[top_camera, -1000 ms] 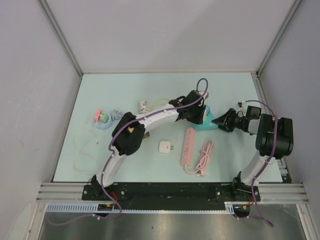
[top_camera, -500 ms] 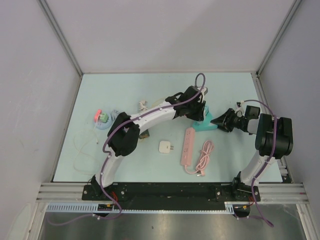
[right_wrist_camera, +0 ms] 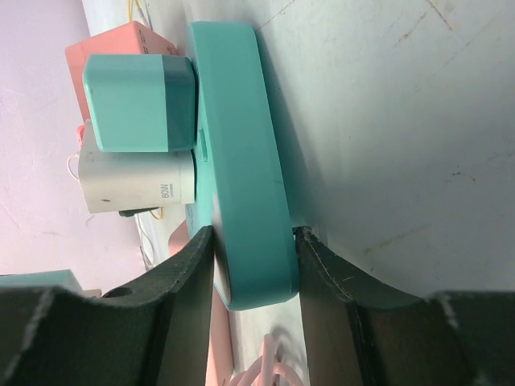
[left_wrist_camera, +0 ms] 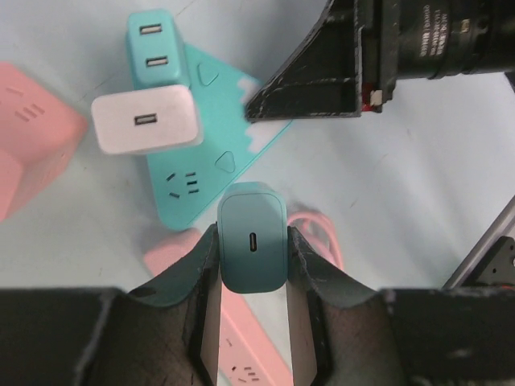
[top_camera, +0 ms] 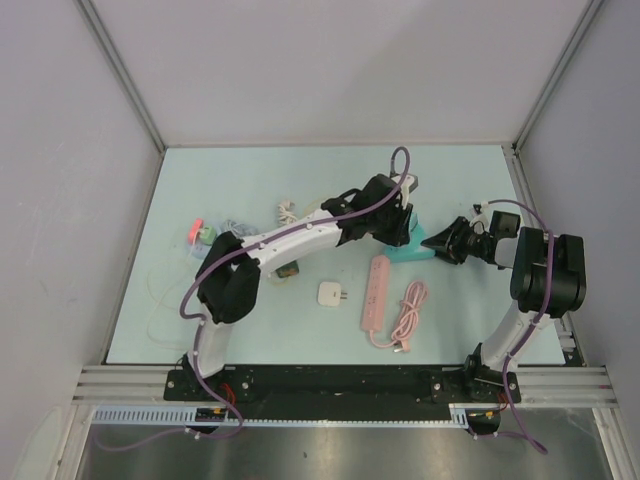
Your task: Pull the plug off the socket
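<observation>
A teal triangular socket (left_wrist_camera: 241, 133) lies on the table. A white plug (left_wrist_camera: 145, 121) and a teal plug (left_wrist_camera: 157, 56) sit in it. My left gripper (left_wrist_camera: 251, 241) is shut on a second teal plug (left_wrist_camera: 251, 269) with a USB-C port and holds it above the socket's near corner, beside a bare outlet (left_wrist_camera: 181, 185). My right gripper (right_wrist_camera: 253, 241) is shut on the socket's edge (right_wrist_camera: 241, 161) from the right. In the top view the left gripper (top_camera: 392, 222) hides part of the socket (top_camera: 418, 252), and the right gripper (top_camera: 440, 242) touches it.
A pink power strip (top_camera: 377, 290) and a coiled pink cable (top_camera: 408, 310) lie just in front of the socket. A white charger (top_camera: 332, 294) lies to their left. Small cables and a pink-green item (top_camera: 205, 235) are at the far left.
My left arm's elbow has swung to the left and its wrist has shifted slightly back from the pink strip. My right arm has not moved.
</observation>
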